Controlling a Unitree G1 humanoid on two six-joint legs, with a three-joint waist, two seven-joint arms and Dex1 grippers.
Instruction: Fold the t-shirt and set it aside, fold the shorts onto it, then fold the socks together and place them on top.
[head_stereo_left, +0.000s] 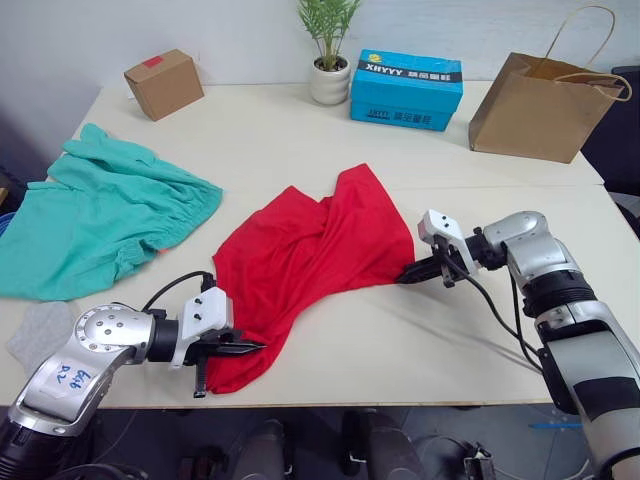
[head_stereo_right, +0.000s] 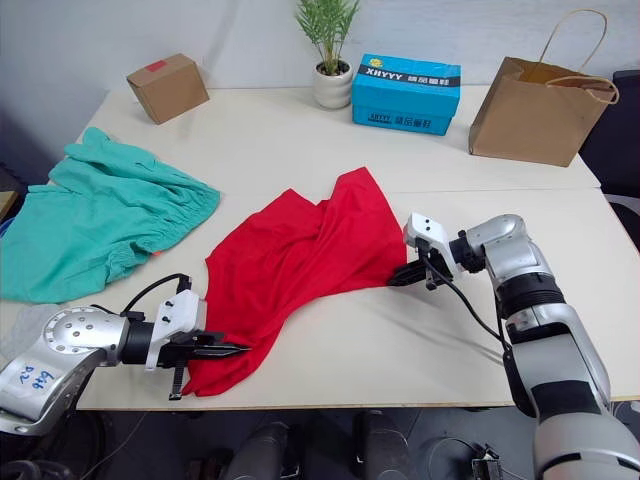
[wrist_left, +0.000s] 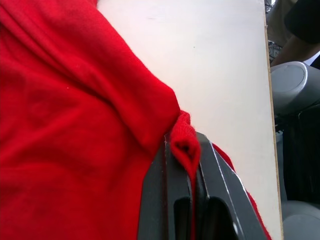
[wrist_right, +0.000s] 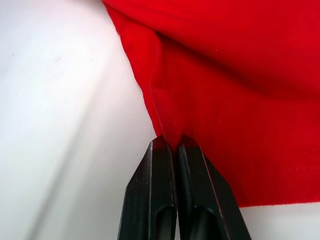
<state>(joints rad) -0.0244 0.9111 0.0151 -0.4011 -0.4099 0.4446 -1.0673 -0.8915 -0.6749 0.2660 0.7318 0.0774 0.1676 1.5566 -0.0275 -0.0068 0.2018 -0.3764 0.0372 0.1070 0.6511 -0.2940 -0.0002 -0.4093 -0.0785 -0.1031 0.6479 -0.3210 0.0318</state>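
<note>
The red t-shirt (head_stereo_left: 310, 265) lies crumpled in the middle of the table. My left gripper (head_stereo_left: 250, 348) is shut on its near bottom edge; in the left wrist view a red fold (wrist_left: 185, 145) is pinched between the fingers. At the shirt's right edge my right gripper (head_stereo_left: 408, 276) is shut on the cloth, as the right wrist view shows (wrist_right: 170, 142). The teal shorts (head_stereo_left: 100, 215) are spread at the left of the table. A grey sock (head_stereo_left: 40, 330) lies at the near left corner, beside my left arm.
Along the far edge stand a small cardboard box (head_stereo_left: 164, 84), a potted plant (head_stereo_left: 329, 60), a blue carton (head_stereo_left: 406, 90) and a brown paper bag (head_stereo_left: 540, 105). Bare table lies in front of the bag on the right.
</note>
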